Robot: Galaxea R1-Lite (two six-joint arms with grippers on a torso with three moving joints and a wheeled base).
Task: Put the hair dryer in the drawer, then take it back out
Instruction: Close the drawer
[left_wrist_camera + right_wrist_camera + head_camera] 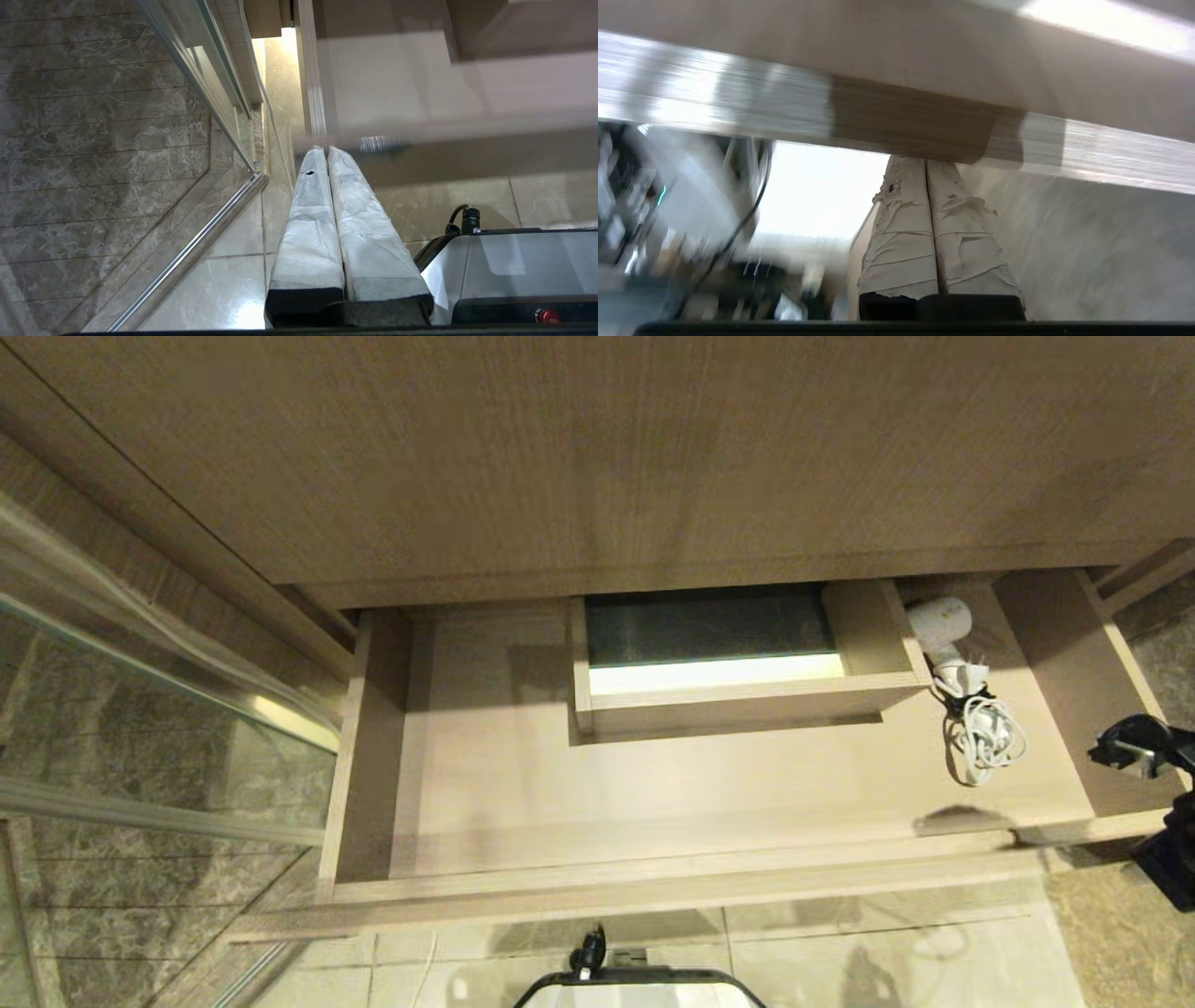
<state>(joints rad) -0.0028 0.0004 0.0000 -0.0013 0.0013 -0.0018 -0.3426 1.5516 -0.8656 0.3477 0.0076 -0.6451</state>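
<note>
Your drawer (653, 803) stands pulled well out from under the counter (597, 457), its flat front nearest the robot. The dryer (941, 623) lies on the drawer floor at the far right, its white body just beside the right wall of the boxed cutout (738, 695). Its handle points toward the near side, and the bundled cord (985, 742) rests on the floor just nearer than that.

Your right gripper (927, 161) has both wrapped fingers (901, 233) pressed together and holds nothing. In the right wrist view its tips sit right against the underside of a wood edge; whether they touch it cannot be told. In the head view the right arm (1144, 747) shows only as dark hardware at the drawer's near right corner.

Your left gripper (325, 149) is likewise closed and empty, parked low by the drawer's left end, beside the glass panel (205, 84) and above the tile floor (224, 289).
</note>
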